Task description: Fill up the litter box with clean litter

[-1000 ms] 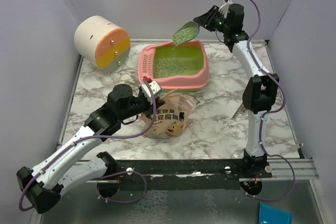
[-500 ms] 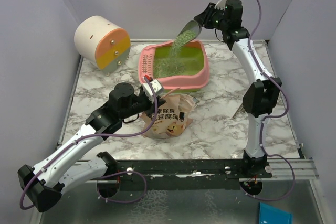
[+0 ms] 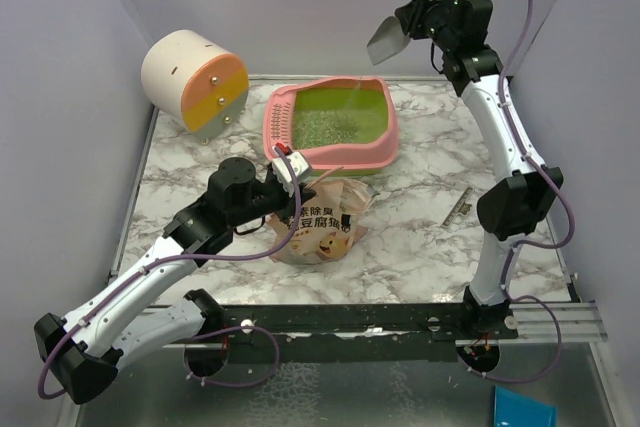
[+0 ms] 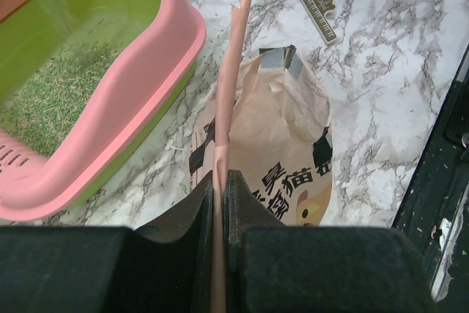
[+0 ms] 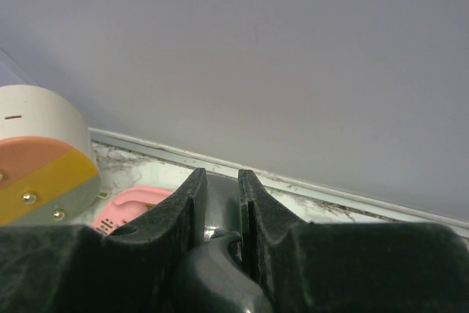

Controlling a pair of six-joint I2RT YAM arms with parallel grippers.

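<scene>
1. Since a second ago your right arm has lifted and swung back. The grey scoop (image 3: 385, 40) was brimming over the litter box (image 3: 345, 158) then; now it hangs high above the far rim, mouth tipped down and apparently empty.
2. Your right gripper (image 3: 418, 22) is clamped on the scoop's handle. I judge the height and steep tilt are there to let the last grains drop into the basin.
3. Clean litter (image 3: 320, 128) lies in the green basin, thickest toward the sieve end. Bare green shows at the other end, so I judge the box only partly filled.
4. Your left gripper (image 4: 220, 181) is pinched tight on the upper lip of the beige pouch (image 3: 325, 230), which lies just beside the box's near wall. That hold likely keeps the mouth raised for the scoop.
5. Another scoopful looks needed. The cylinder (image 3: 195, 82) stands well apart, out of your path.
</scene>
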